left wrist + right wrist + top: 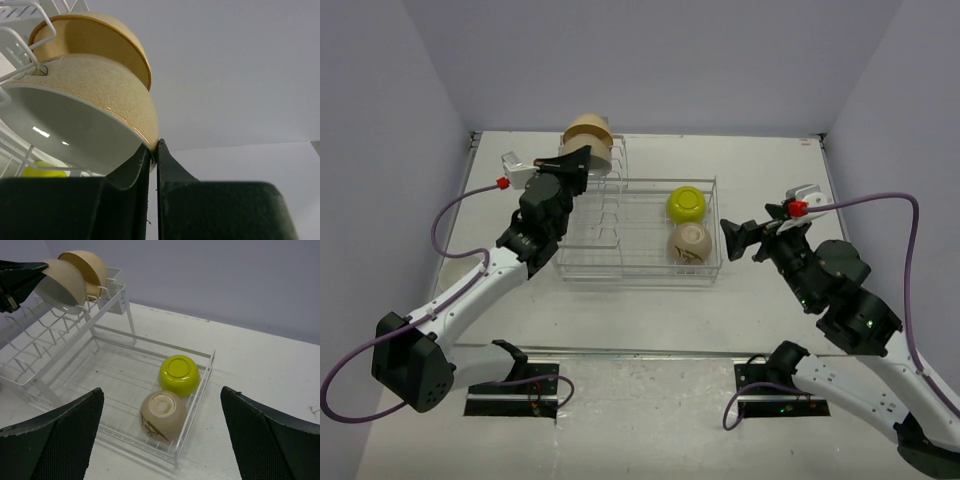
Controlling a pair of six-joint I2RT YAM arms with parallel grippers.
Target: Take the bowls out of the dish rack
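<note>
The white wire dish rack (620,264) stands mid-table. In its basket lie an upside-down yellow-green bowl (686,204) and an upside-down beige bowl with brown marks (689,243); both show in the right wrist view, the yellow-green bowl (179,374) and the beige bowl (163,415). At the rack's far left end, my left gripper (576,160) is shut on the rim of a speckled tan bowl (95,95), white inside and tilted against a second tan bowl (100,35). My right gripper (738,238) is open and empty, just right of the basket, facing the two bowls.
The plate-slot dividers (45,340) run along the rack's left half under the held bowl. A small wire holder (116,290) hangs at the rack's far end. Grey walls close the table at the back and sides.
</note>
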